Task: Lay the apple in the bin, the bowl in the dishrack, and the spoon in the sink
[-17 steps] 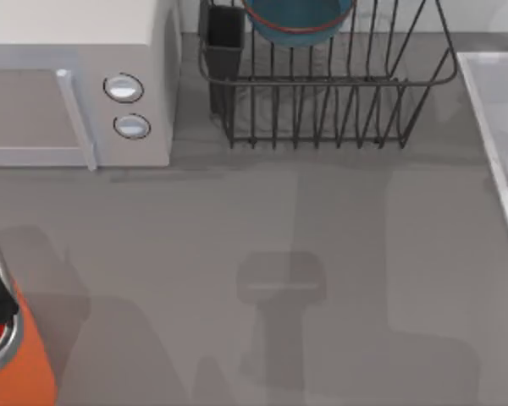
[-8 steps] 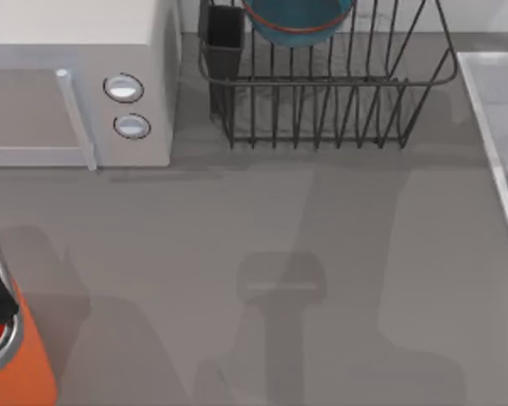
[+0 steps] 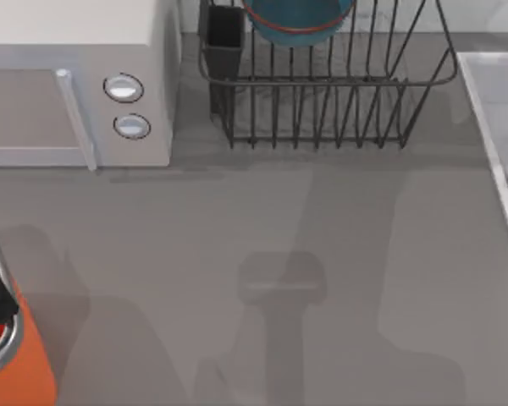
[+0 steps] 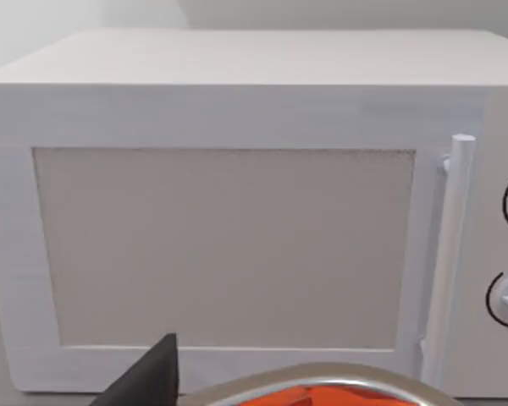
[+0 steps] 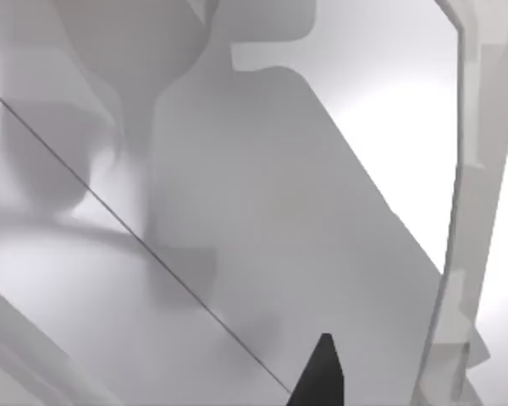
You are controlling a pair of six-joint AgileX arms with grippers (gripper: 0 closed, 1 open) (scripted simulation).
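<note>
From above, my left arm sits at the table's left edge over the bin, a black part of it showing just above the silver rim, with a sliver of red inside that rim; I cannot tell whether that red is the apple. In the left wrist view one dark fingertip hangs beside the bin's rim, facing the white microwave; I cannot tell if that hand is spread or pressed together. The bowl rests in the dishrack at the table's far side, next to the rack's black cutlery cup. The sink lies along the right edge. My right wrist view looks onto the pale basin floor, one dark fingertip above it; that hand's state I cannot tell either.
</note>
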